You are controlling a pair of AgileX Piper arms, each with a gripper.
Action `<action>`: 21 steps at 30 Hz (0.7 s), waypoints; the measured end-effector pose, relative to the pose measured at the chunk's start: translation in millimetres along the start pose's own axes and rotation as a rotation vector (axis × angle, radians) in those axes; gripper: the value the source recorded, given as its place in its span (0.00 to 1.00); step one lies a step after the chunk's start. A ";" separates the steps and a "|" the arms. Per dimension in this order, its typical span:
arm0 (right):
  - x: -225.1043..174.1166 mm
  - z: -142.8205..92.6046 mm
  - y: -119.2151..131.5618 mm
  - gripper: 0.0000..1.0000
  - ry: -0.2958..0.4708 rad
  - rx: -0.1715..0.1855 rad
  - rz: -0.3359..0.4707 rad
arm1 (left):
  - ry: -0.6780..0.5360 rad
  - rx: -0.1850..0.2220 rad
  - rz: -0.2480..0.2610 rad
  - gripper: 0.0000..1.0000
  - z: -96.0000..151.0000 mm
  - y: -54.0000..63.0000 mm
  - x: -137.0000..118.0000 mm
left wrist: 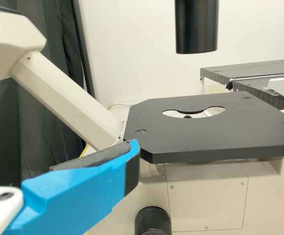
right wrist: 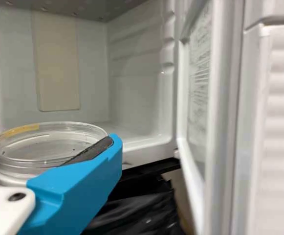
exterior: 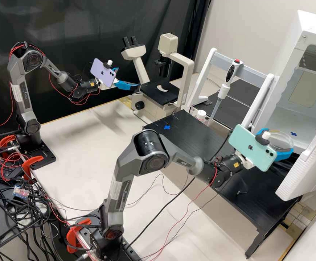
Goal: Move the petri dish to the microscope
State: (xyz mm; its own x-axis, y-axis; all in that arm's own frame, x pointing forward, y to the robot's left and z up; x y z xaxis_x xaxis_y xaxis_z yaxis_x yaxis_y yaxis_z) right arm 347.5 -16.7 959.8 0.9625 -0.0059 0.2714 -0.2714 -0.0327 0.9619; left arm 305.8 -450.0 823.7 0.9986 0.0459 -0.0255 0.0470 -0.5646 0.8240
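Taking the microscope (exterior: 167,95) as the landmark, the petri dish (exterior: 282,136) is well apart from it, over to its right in the high view. The dish is held about level in the right claw (exterior: 279,140), which pinches it between two blue fingers. In the right wrist view it is clear and round, with a yellow strip on its rim. The left claw (exterior: 128,77) is just beside the microscope, near its black stage (left wrist: 181,142), on the side away from the dish; its fingers are spread. The stage has a rounded opening, and a black cylinder (left wrist: 196,27) hangs above it. Next to the microscope, on the side towards the dish, a black stand (exterior: 201,136) bears a blue cross (exterior: 167,127) near the microscope. Farther right of the microscope, a pipette (exterior: 232,71) is at a white frame (exterior: 205,70), and a white-capped bottle (exterior: 201,115) is between the microscope and the pipette's lower end. Farthest to the microscope's right is a white cabinet (exterior: 288,69) with its door (exterior: 310,159) open. To the near left of the microscope, the white tabletop (exterior: 81,134) spreads beneath both arms.
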 end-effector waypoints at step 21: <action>-105.9 -79.2 -88.9 0.00 0.239 -0.031 -0.262 | 0.000 0.000 0.000 1.00 0.0 0.0 0.0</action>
State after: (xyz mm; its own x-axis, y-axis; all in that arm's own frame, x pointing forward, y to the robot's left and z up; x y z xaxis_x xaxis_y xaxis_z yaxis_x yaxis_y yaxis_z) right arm 269.4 65.9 848.2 0.9724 0.2331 0.0120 -0.0191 0.0281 0.9994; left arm 305.8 -450.0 823.7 0.9986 0.0459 -0.0255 0.0470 -0.5646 0.8240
